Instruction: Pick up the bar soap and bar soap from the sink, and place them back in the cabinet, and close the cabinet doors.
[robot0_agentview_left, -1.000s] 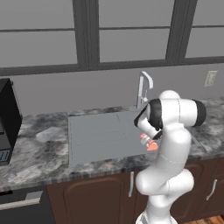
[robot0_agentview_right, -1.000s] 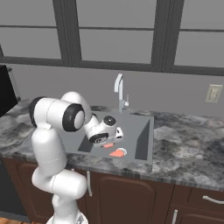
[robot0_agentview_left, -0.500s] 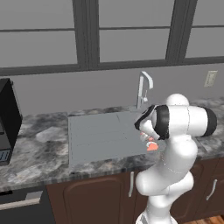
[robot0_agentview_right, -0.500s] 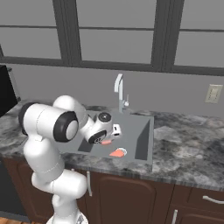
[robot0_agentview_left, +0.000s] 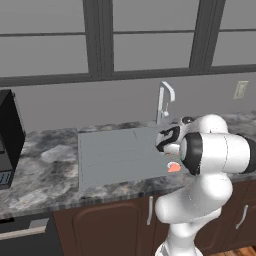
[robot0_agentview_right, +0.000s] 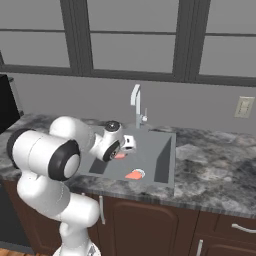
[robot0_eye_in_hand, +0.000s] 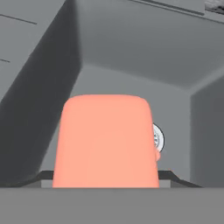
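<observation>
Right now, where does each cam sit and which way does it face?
Left base view: behind the arm, to its left, looking down at the sink and tap; white arm at lower right.
Right base view: behind, to its right, same sink; arm at lower left, gripper over the basin.
Hand view: on the hand, facing into the basin, flat bar soap close up.
Both base views share sink, tap and upper cabinet doors.
</observation>
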